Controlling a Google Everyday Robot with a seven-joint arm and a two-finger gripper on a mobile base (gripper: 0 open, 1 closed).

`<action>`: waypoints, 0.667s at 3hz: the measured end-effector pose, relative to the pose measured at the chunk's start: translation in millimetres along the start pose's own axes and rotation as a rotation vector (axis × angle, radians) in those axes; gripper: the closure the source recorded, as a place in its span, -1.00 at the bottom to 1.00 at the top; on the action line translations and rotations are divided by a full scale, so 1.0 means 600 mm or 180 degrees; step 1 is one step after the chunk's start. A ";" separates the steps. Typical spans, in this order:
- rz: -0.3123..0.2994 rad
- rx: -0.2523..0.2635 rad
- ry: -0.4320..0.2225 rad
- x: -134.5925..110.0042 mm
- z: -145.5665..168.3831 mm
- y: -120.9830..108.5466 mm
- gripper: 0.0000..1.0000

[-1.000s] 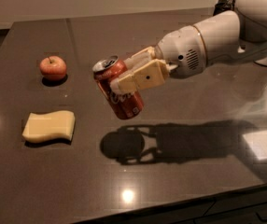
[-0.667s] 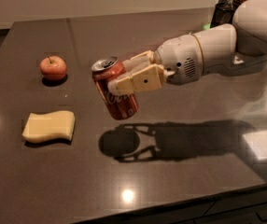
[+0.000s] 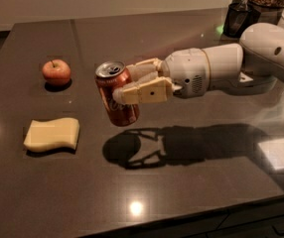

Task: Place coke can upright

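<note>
One coke can [image 3: 122, 112] hangs slightly tilted above the middle of the surface [image 3: 181, 33], its shadow [image 3: 124, 148] below, because the gripper [image 3: 132, 82], reaching in from the right edge, has its jaws clamped on its sides, base downward, seemingly for setting it upright.

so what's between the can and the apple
Only bare table, in the camera view; the gripper, shut on the can, hangs above it.
</note>
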State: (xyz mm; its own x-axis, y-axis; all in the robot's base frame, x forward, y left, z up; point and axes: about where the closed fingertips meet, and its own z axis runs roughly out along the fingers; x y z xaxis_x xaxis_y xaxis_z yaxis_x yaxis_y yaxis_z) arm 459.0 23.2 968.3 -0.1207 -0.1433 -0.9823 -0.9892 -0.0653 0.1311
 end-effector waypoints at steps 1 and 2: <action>-0.0167 -0.0133 -0.0099 0.015 0.010 0.003 1.00; -0.0288 -0.0238 -0.0170 0.030 0.016 0.006 1.00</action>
State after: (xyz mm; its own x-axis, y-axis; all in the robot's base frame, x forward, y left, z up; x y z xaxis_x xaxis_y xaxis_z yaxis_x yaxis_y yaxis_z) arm 452.4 30.1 949.6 -0.0373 -0.0808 -0.9960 -0.9876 -0.1494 0.0491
